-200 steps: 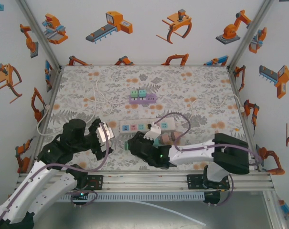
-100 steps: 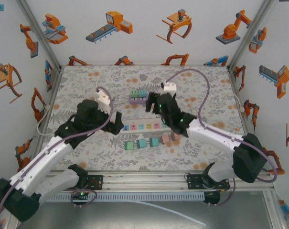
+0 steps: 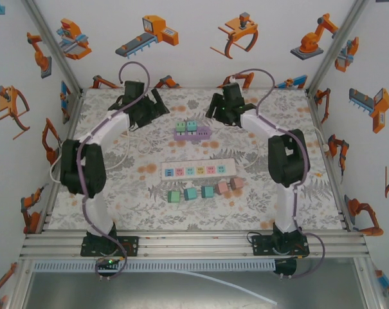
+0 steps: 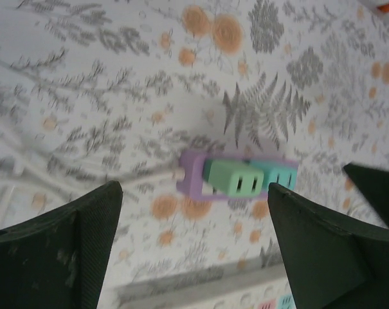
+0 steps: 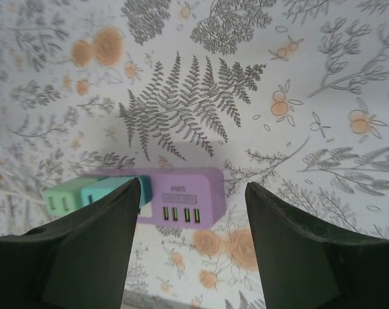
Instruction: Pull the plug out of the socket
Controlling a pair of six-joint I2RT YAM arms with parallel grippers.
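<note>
Top: spotted left claw and right claw flanking purple socket strip, green plug seated in it. Left wrist: saw jaws wide, empty, plug just ahead. Right wrist: jaws apart, empty, strip ahead. Judged approach step; next needed gripping plug, bracing strip.

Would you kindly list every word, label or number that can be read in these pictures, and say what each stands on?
No text reads for certain.
On the purple socket block: one small dark print on top, too blurred to read.
On the white power strip: no legible marking.
On the wall stickers: drawings, no words.
</note>
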